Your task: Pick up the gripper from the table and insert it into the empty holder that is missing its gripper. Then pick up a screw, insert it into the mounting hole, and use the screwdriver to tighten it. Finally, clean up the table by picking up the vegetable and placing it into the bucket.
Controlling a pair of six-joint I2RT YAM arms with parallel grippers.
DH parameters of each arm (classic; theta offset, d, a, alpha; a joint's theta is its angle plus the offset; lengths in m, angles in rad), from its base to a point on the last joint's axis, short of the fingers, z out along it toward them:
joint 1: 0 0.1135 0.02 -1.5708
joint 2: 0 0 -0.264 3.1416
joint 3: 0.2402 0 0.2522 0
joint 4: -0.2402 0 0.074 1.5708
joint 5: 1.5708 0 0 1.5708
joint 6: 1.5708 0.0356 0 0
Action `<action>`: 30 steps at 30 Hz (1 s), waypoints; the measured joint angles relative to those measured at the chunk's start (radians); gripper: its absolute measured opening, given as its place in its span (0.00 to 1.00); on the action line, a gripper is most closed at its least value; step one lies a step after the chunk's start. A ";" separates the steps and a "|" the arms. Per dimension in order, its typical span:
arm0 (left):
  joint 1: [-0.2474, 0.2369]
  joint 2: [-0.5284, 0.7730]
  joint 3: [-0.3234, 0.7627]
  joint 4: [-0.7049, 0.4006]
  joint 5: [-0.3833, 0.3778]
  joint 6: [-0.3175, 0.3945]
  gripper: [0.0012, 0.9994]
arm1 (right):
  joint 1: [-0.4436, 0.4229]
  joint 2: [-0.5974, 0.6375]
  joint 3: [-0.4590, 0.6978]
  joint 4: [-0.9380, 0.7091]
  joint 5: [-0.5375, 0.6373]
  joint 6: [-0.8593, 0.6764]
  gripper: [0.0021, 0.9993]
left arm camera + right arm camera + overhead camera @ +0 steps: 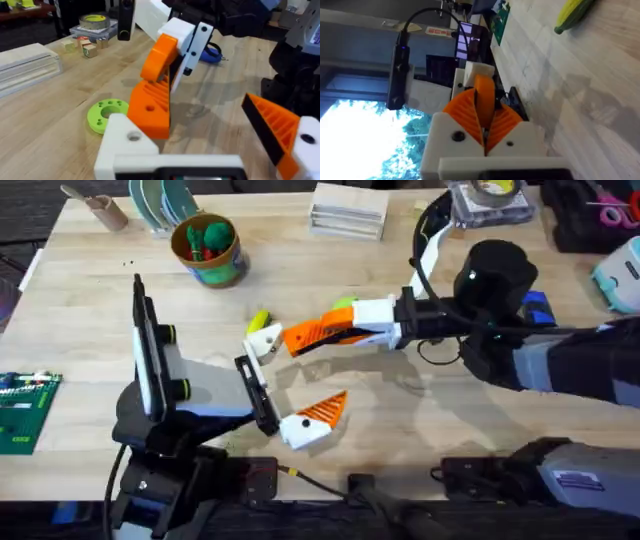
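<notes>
Out on the table (420, 425) the right arm reaches across the middle, its right gripper (335, 332) pinching the gripper (303, 337), the loose orange wedge, between ribbed pads. The left gripper (292, 378) is spread wide and offers the holder (264, 342), its bare white finger block, with the wedge's end touching it. For a clean insertion I'd keep the left arm dead steady, line the wedge's flat back flush with the block's face, then slide it along that face rather than push it in at an angle, so the wedge's hole (149, 107) meets the block's mounting hole (133, 136). The bucket (207, 248) sits well back and the vegetable (258, 319) lies just behind the holder, for later. Hard to judge: whether the wedge is seated at all. A blue shape (537, 308) is half cut off behind the right arm, so I can't tell whether it's the screwdriver.
</notes>
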 joint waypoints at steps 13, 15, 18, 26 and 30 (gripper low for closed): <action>0.000 0.000 0.000 0.000 0.000 -0.001 0.99 | 0.046 0.014 0.000 0.040 0.020 0.014 0.01; 0.000 0.000 0.000 0.000 -0.005 -0.010 0.99 | 0.061 0.042 0.000 0.076 0.041 0.015 0.01; 0.000 0.000 0.000 0.000 -0.018 -0.015 0.99 | 0.079 0.053 0.000 0.092 0.074 0.016 0.01; 0.001 0.000 0.000 0.001 -0.025 -0.027 0.99 | 0.165 0.114 0.050 0.107 0.151 0.022 0.01; 0.010 0.000 0.000 0.003 -0.045 -0.027 0.99 | 0.176 0.160 0.102 0.102 0.161 0.022 0.01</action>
